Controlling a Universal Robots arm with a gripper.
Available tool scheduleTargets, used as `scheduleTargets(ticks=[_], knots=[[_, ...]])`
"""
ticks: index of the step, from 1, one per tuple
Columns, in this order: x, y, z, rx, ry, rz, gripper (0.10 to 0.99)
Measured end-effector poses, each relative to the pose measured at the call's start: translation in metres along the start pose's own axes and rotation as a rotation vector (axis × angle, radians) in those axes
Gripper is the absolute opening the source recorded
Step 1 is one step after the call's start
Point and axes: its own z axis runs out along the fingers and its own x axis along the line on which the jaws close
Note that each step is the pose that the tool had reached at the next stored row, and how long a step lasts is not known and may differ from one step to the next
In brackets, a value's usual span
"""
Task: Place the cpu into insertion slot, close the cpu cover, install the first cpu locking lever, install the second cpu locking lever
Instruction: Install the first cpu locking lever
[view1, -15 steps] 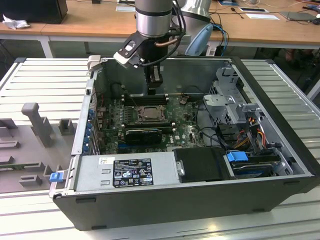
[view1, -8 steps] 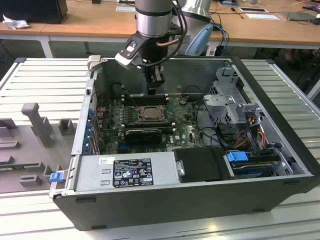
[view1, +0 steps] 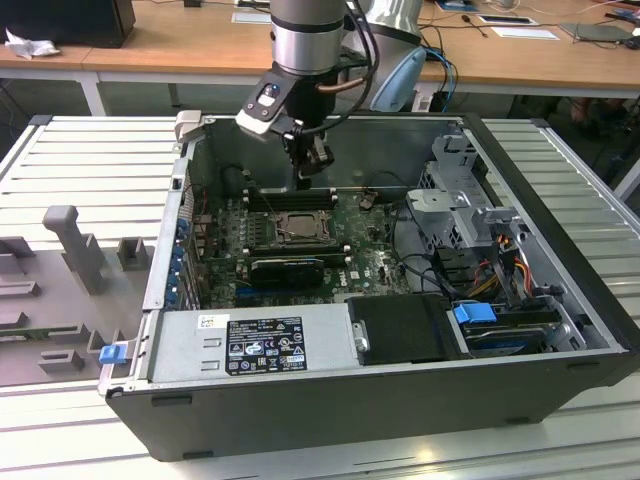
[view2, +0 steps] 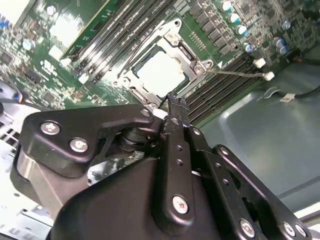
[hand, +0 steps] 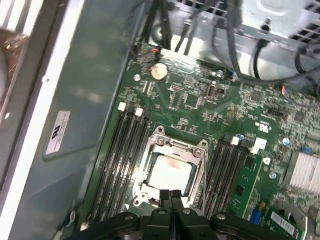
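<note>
In the exterior view, your gripper hangs inside the case, with the slot just below its tips. In the second wrist view, you see the fingers pressed together and empty. The cpu lies just beyond them, framed by the cover. In the first wrist view, the cpu sits in the slot just ahead of the closed tips.

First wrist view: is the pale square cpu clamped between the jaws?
No: the pale beige square cpu lies in the square black-rimmed insertion slot, framed by the thin silver-grey metal cpu cover, outside the jaws.
</note>
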Motion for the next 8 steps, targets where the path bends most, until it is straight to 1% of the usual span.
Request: scheduleTargets(ticks=[2,3,5,8], knots=[[0.0000,0.0000,0.0000,0.000,0.0010,-0.046,0.106],[0.0000,0.0000,0.0000,0.001,0.0018,-0.089,0.106],[0.0000,0.0000,0.0001,0.001,0.0028,-0.131,0.106],[0.0000,0.0000,0.0002,0.002,0.0050,-0.241,0.106]])
